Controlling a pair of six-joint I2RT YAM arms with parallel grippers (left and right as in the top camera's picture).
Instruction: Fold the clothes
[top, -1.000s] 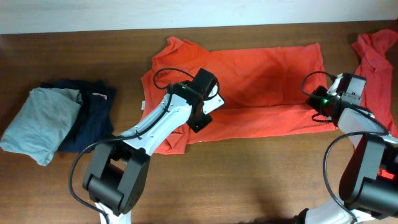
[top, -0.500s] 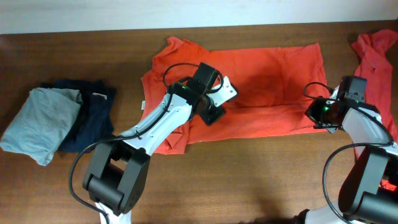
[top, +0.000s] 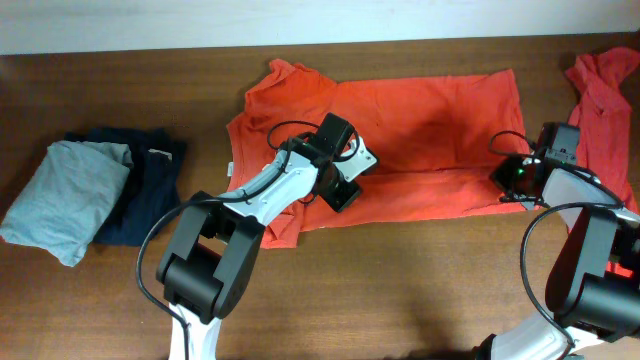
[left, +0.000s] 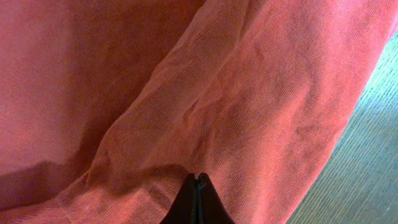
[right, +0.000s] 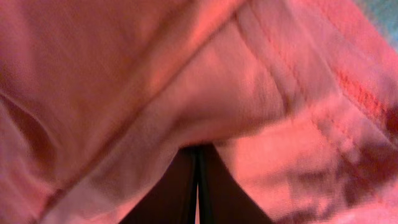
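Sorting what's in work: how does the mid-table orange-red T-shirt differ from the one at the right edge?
The mid-table T-shirt lies spread wide; the right-edge T-shirt is bunched. The left end effector and right end effector are shut but empty over the mid-table T-shirt; neither grips the right-edge T-shirt. Both are orange-red.

Likely robotics lab: wooden table, white wall, sorted garment piles.

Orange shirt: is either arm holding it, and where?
Neither holds the shirt: the left gripper is shut and empty over its folded-over near part toward the collar end, and the right gripper presses on it, also empty, at the hem end.
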